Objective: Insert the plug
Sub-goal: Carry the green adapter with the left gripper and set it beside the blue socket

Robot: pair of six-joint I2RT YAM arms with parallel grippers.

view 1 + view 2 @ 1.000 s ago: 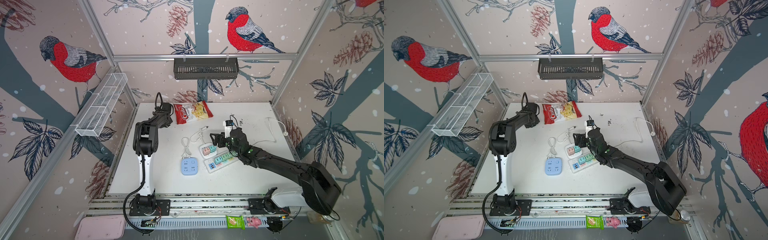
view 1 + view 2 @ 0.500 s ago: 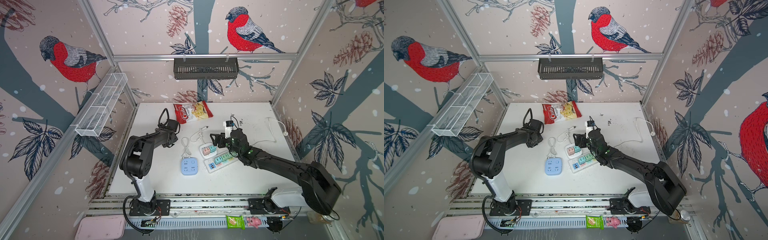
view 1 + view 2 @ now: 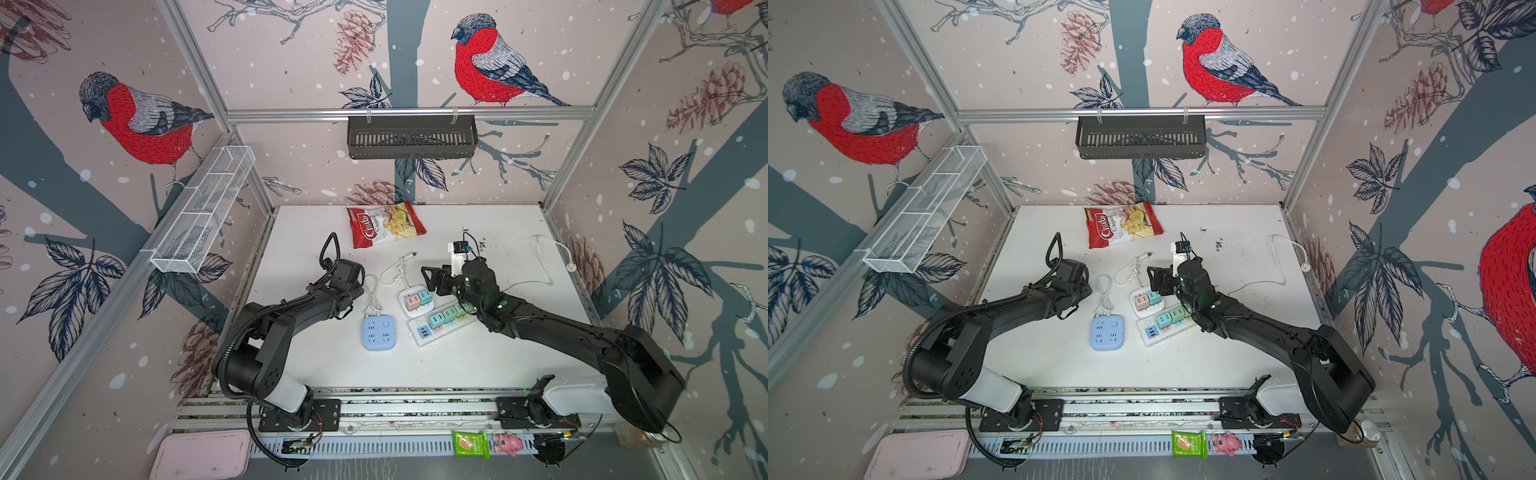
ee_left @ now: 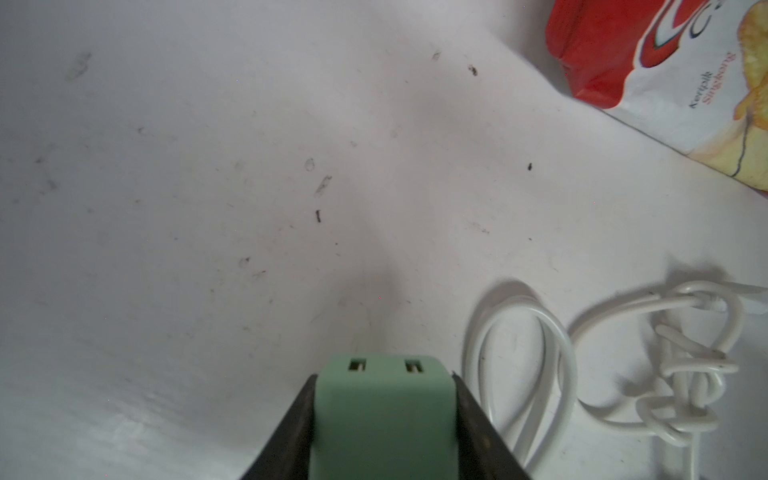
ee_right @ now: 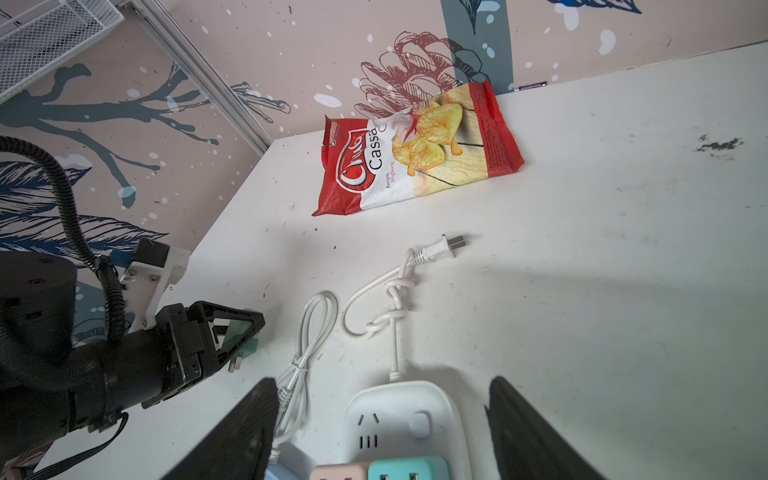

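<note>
- Both left fingers point(image 4: 291, 432) are clamped on a mint-green plastic plug point(image 4: 382, 415), one dark finger against each flank. The plug's face with two small slots is visible in the left wrist view.
- In the right wrist view the same plug point(image 5: 245, 338) is held clear of the white worktop point(image 5: 582, 291), with its metal pins showing below the fingers.
- Plug location: in the left grip, just beside a bundled white cable point(image 5: 297, 368) and near a light-blue square socket block point(image 3: 378, 332). It is not seated in any socket.
- The right fingers point(image 5: 241, 436) stand wide apart and grip nothing. Between them in the wrist view lies a white rounded power strip point(image 5: 399, 415), which carries a pink adapter point(image 5: 336, 471) and a teal adapter point(image 5: 409, 467).
- A long white power strip point(image 3: 440, 326) with teal and green adapters lies beside the rounded one, partly under the right arm.
- A knotted white cord point(image 5: 395, 316) leaves the rounded strip and ends in a two-pin plug near a red crisp bag point(image 3: 384, 224) at the rear of the worktop.
</note>
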